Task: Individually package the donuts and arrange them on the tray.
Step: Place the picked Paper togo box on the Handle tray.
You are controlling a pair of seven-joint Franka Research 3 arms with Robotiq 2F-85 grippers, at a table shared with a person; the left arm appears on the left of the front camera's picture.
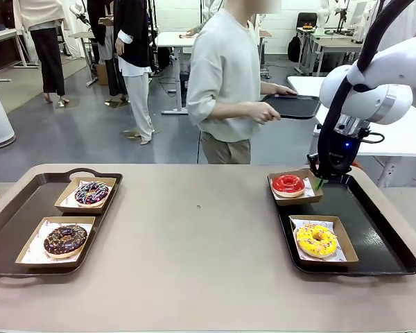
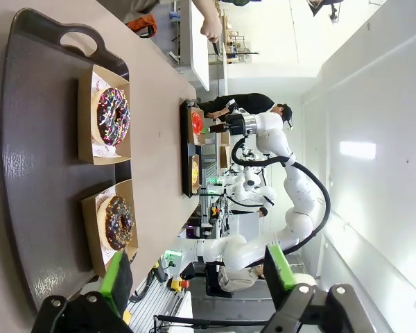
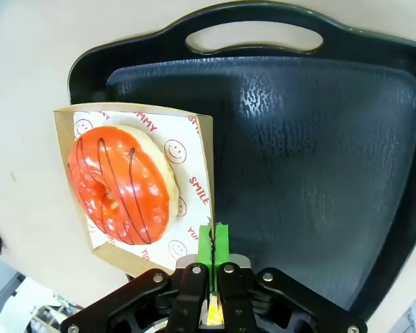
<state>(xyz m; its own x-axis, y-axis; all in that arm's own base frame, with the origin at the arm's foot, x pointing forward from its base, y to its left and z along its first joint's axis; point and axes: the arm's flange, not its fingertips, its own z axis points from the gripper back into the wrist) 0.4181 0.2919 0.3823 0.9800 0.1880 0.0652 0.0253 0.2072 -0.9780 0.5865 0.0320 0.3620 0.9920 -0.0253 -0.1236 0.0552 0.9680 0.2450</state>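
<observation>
Donuts sit one per box, four in all, on two dark trays. On the right tray point(image 1: 385, 239), the red donut point(image 1: 288, 183) lies in a paper-lined box point(image 1: 312, 195) that overhangs the tray's far left corner, and the yellow donut point(image 1: 316, 239) sits in a second box point(image 1: 347, 243) nearer the robot's side. On the left tray point(image 1: 14, 215), the purple-glazed donut point(image 1: 91, 193) occupies the far box and the chocolate donut point(image 1: 64, 239) the near one.

The right gripper point(image 1: 319, 183) hangs just beside the red donut's box, at its right edge. Its green fingers point(image 3: 206, 244) are pressed together (no gap visible between the pads in the right wrist view); whether they pinch the box edge cannot be told.

The left gripper point(image 2: 197, 279) hovers off the near end of the left tray, fingers spread wide and holding nothing.

A person point(image 1: 225, 76) stands at the far side, carrying another dark tray point(image 1: 295, 106).
</observation>
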